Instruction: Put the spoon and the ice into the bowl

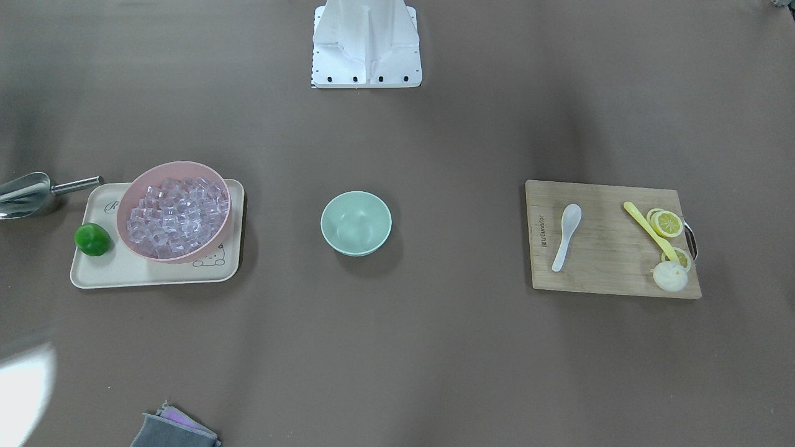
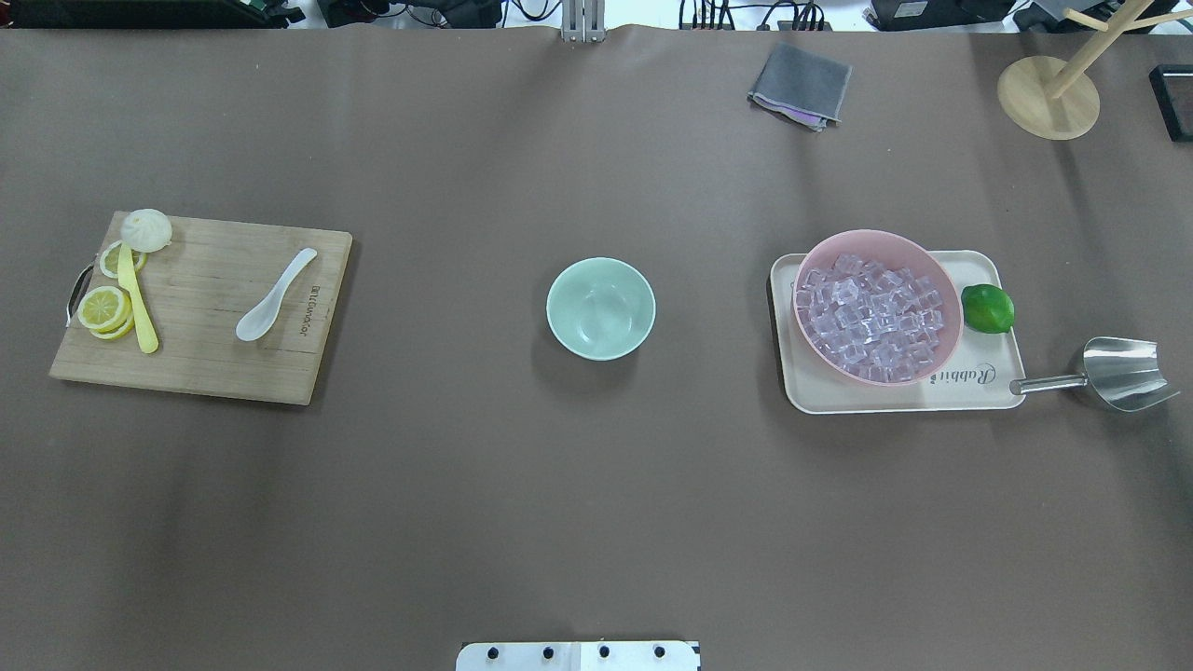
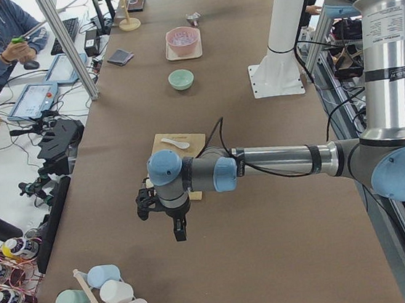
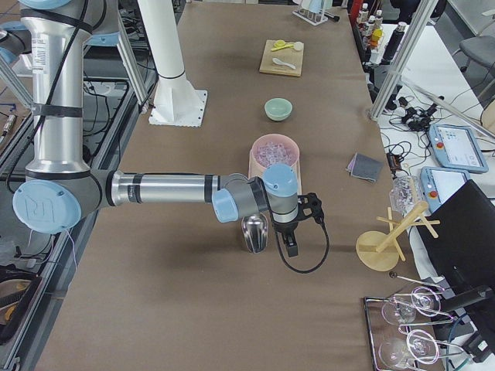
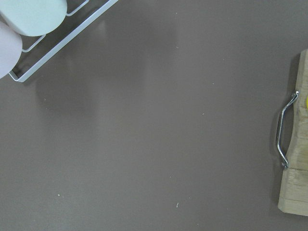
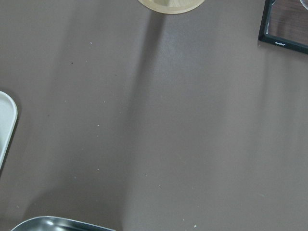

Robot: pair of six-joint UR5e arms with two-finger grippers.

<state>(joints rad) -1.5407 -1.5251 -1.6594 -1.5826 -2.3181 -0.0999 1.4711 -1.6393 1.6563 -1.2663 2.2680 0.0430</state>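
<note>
The white translucent spoon lies on a wooden cutting board at the table's left; it also shows in the front view. The mint-green bowl stands upright at the table's middle, with nothing visible inside. Many clear ice cubes fill a pink bowl on the right. My left gripper hangs over bare table beyond the board's outer end. My right gripper hangs beside the steel scoop. Both show only in side views, so I cannot tell whether they are open or shut.
The pink bowl and a green lime sit on a cream tray. The steel scoop lies right of the tray. A yellow utensil, lemon slices and a white bun share the board. A grey cloth lies far back.
</note>
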